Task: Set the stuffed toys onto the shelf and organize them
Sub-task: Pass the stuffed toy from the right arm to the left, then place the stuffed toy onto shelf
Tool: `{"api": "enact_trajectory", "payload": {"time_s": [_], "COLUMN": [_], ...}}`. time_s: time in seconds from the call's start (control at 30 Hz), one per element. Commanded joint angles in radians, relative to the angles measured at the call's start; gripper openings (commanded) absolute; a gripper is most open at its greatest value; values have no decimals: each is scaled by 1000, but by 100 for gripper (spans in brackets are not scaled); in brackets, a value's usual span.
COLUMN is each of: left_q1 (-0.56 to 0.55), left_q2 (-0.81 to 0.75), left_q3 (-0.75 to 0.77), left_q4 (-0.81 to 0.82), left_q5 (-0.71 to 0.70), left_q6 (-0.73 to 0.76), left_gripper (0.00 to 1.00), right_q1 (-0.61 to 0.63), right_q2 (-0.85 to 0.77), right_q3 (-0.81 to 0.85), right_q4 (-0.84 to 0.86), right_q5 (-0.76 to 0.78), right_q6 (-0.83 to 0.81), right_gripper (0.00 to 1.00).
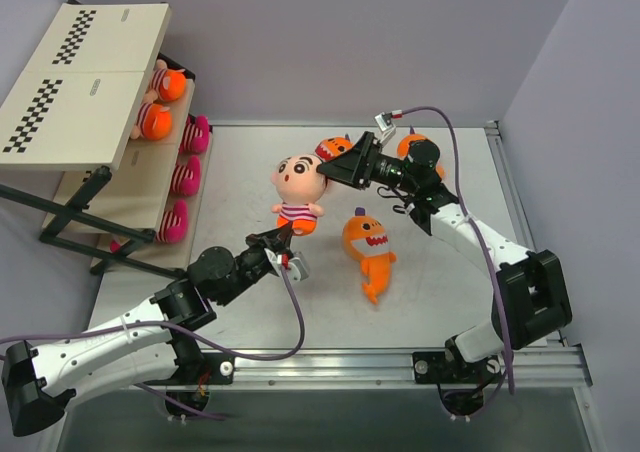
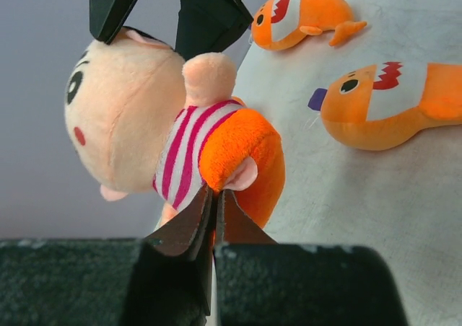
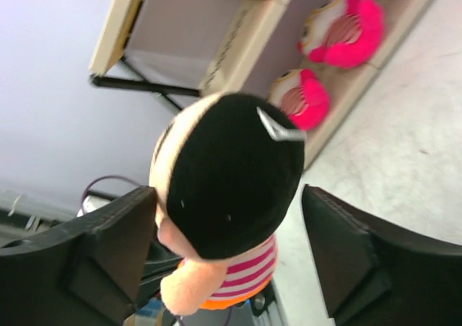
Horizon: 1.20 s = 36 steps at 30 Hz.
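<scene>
A doll [image 1: 297, 187] with a black-haired head, peach face, pink-and-white striped shirt and orange shorts is seen at the centre of the top view, above the white table [image 1: 450, 302] and between the two claws. In the left wrist view the doll [image 2: 144, 124] fills the left half of the frame, its head to the left. In the right wrist view the doll [image 3: 231, 174] is seen from behind, the black hair at frame centre.

The left gripper [image 1: 282, 234] is placed just below the doll in the top view. In its own camera the left gripper [image 2: 214, 200] is clenched, its tips pressed together on the lower edge of the orange shorts beside a peach foot. The right gripper [image 1: 330, 170] is met at the doll's head from the right. In its own view the right gripper [image 3: 229, 196] is spread wide, one finger on each side of the head.

One orange shark [image 1: 368, 247] is laid on the table to the lower right of the doll, and a second shark [image 1: 335, 149] is found just behind the right claw. A third orange toy [image 1: 415, 150] is largely hidden by the right arm.

The shelf [image 1: 90, 82] occupies the upper left of the top view. Two orange toys [image 1: 170, 82] are lodged under its checkered top boards, and three pink toys [image 1: 185, 175] are lined along a lower board.
</scene>
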Motion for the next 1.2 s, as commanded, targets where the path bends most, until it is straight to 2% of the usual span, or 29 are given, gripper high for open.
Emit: {"api": "enact_trajectory", "payload": {"time_s": [0.0, 0.1, 0.23, 0.5, 0.63, 1.03, 1.17], "left_q1": [-3, -3, -3, 3, 6, 12, 44], "left_q2": [-20, -9, 10, 71, 115, 353, 399], "left_q3": [35, 43, 62, 140, 256, 768, 860], "left_q4": [4, -7, -17, -75, -166, -652, -779], "left_q5": [12, -16, -43, -126, -240, -689, -723], "left_q6": [-34, -46, -68, -166, -246, -526, -646], "left_gripper": [2, 2, 2, 2, 2, 3, 2], "right_q1": [-48, -68, -87, -101, -102, -102, -102], "right_q2": [-82, -121, -184, -363, -435, -536, -561], "right_q3": [77, 144, 237, 292, 263, 160, 123], "right_q4": [-152, -408, -653, -927, -990, -1029, -1013], "right_q5": [28, 74, 188, 497, 597, 619, 621], "right_q6": [-141, -285, -481, -710, -765, -811, -813], "right_gripper": [86, 94, 99, 99, 99, 99, 99]}}
